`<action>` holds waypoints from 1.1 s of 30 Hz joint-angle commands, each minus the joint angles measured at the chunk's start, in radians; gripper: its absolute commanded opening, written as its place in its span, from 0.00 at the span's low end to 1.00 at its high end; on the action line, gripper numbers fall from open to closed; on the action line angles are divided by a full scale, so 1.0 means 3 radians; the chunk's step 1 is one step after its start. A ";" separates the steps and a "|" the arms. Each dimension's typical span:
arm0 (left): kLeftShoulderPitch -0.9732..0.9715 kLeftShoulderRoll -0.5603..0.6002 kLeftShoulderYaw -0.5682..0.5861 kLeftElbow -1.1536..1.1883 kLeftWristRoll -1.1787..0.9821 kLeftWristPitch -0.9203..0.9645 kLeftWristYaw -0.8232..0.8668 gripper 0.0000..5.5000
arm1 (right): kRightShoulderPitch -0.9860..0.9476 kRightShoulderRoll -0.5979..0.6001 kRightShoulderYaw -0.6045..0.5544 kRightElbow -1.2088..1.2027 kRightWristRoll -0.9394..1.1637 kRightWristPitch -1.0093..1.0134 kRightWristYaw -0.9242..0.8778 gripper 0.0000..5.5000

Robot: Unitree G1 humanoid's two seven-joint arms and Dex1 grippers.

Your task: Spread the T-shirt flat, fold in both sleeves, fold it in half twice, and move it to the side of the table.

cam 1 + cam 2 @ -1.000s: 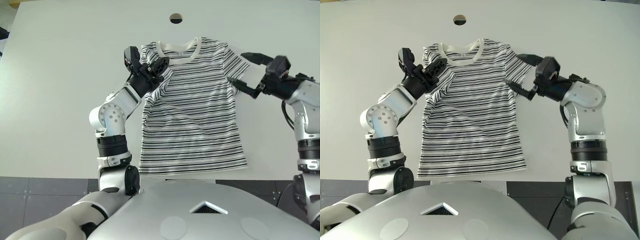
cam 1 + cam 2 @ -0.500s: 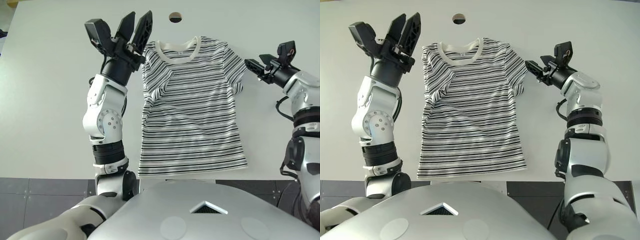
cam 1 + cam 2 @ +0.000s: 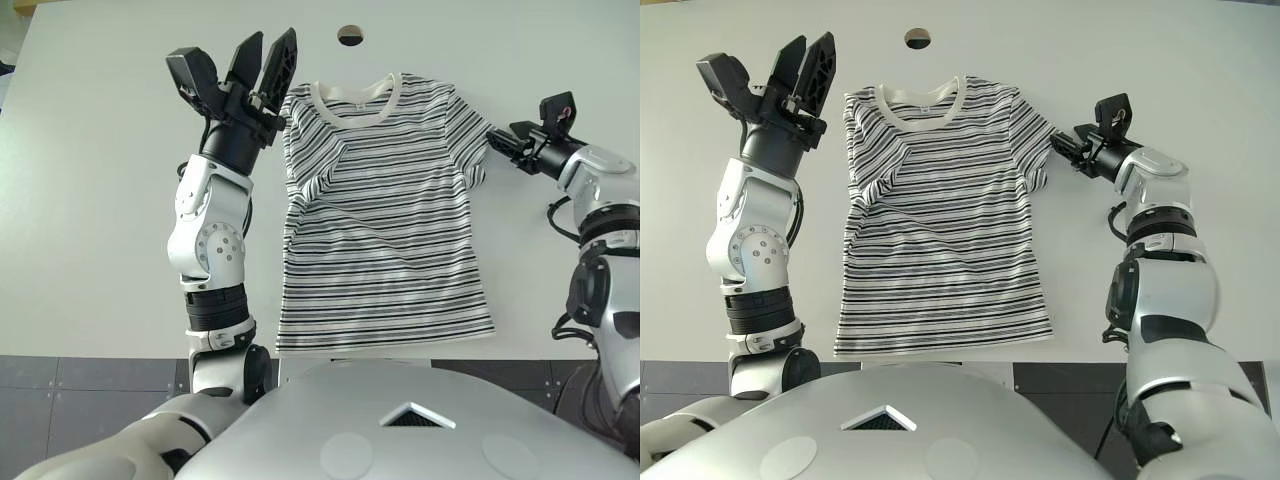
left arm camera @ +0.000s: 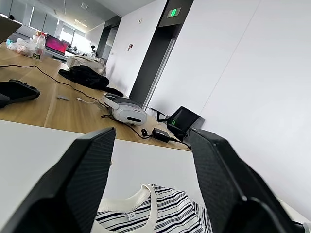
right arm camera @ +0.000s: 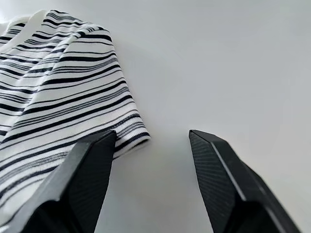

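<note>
The black-and-white striped T-shirt [image 3: 385, 215] lies on the white table [image 3: 110, 200], collar away from me. Its sleeve on my left is folded inward, leaving a crease [image 3: 312, 178] on the chest. The sleeve on my right [image 3: 468, 130] still sticks out sideways. My left gripper [image 3: 235, 65] is raised above the table just left of the collar, open and holding nothing; the collar [image 4: 146, 208] shows below its fingers. My right gripper [image 3: 1072, 148] hovers low at the right sleeve's outer edge, open, with the sleeve hem [image 5: 121, 131] next to one finger [image 5: 95, 160].
A round hole [image 3: 351, 37] sits in the table beyond the collar. Bare tabletop stretches to both sides of the shirt. The table's near edge [image 3: 120, 352] runs just below the shirt's hem.
The left gripper lifted off the shirt's left shoulder and rose, open. The right gripper drew back from the right sleeve, then edged close to its hem again.
</note>
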 commanded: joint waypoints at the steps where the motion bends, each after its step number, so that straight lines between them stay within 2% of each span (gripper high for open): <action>1: 0.0007 0.0017 0.0018 0.0058 -0.0053 0.0050 0.0039 0.51 | 0.0027 0.0106 0.0022 0.0128 -0.0090 0.0071 -0.0009 0.50; 15: 0.0022 -0.0005 0.0021 0.0146 -0.0097 0.0085 0.0138 0.51 | 0.0034 0.0083 -0.0005 0.0118 -0.0083 0.0061 0.0086 0.02; 24: 0.0017 -0.0018 0.0050 0.0147 -0.0167 0.0118 0.0159 0.51 | 0.0008 0.0040 -0.0034 0.0028 -0.0050 0.0076 0.0154 0.02; 28: 0.0037 -0.0015 0.0049 0.0092 -0.0206 0.0161 0.0171 0.51 | 0.0048 -0.0003 -0.0079 -0.0359 0.0031 0.0115 0.0279 0.02; 33: 0.0026 0.0007 0.0073 0.0057 -0.0276 0.0213 0.0205 0.51 | 0.0313 0.0037 -0.0068 -0.1230 0.0116 0.0377 0.0287 0.02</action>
